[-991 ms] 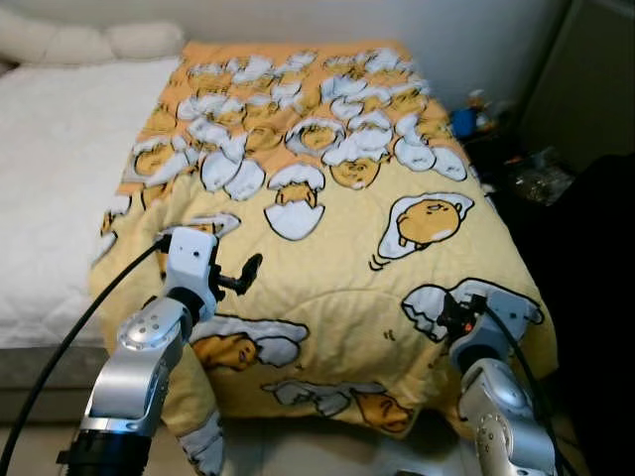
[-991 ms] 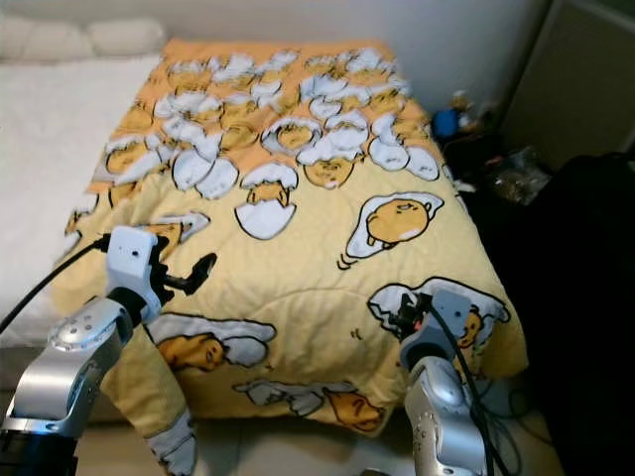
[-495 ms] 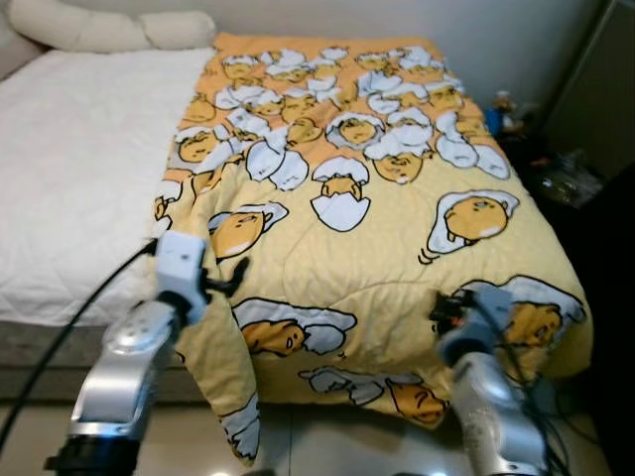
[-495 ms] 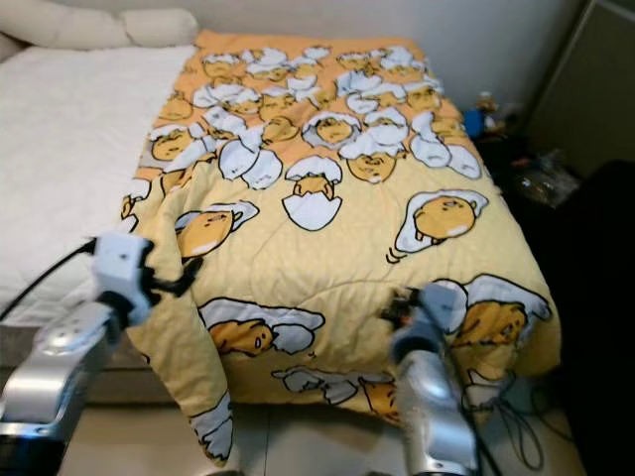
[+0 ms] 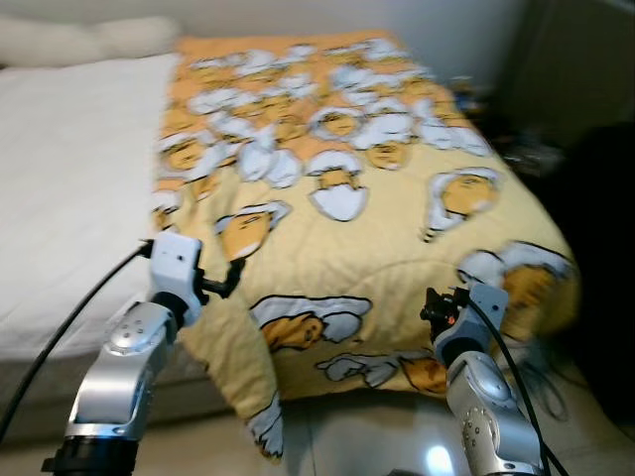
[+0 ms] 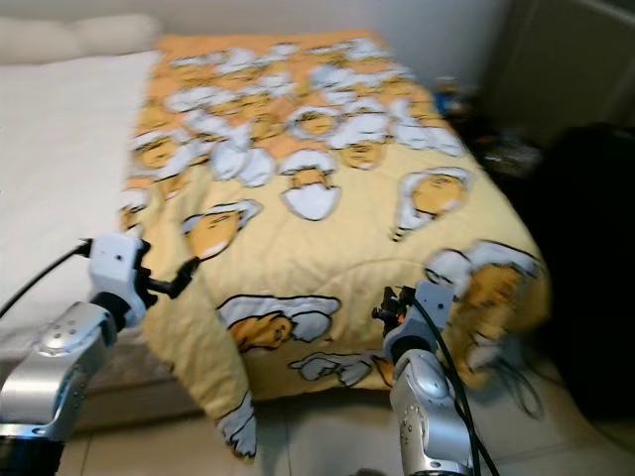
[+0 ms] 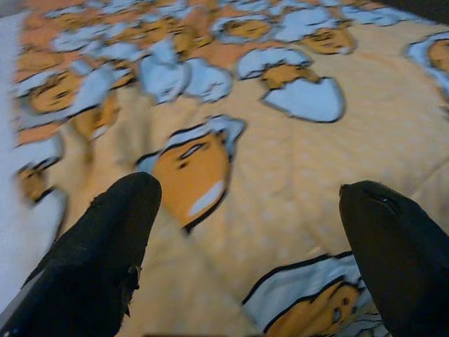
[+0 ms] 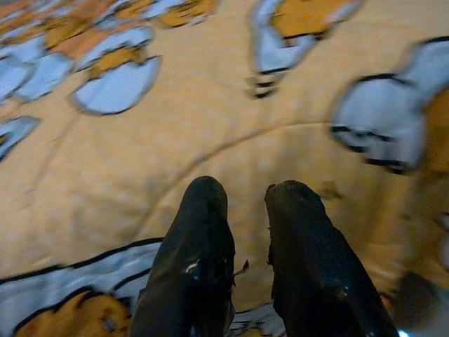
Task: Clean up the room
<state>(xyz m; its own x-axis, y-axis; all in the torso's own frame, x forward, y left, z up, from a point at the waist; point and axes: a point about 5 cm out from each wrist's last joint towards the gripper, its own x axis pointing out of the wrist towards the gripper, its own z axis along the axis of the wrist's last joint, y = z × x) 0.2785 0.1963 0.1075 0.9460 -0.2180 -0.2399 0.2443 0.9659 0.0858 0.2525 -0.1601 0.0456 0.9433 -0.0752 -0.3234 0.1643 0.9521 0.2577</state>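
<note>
**Both grippers poised at the foot of the bed**

The yellow blanket [image 5: 377, 228] with its egg-and-yolk cartoon print lies spread over the right side of the bed [image 5: 69, 178], running from the head end down to the foot edge, where it drapes over. One corner of it hangs down past the foot edge toward the pale tiled floor [image 5: 337, 436]. The white mattress cover lies bare on the left side, and pillows [image 5: 89, 35] sit at the head end, blurred.

The left gripper [image 5: 223, 283] hovers at the blanket's left edge near the foot of the bed, fingers [image 7: 105, 246] spread wide apart with nothing between them; the wrist view looks at a slant across the print. The right gripper [image 5: 437, 302] hangs over the foot edge on the right side, its two fingers [image 8: 200, 260] drawn close together with a narrow gap, clasping nothing, blanket beneath them.

Dark clutter [image 5: 526, 154] sits beside the bed's right edge, too blurred to make out.
</note>
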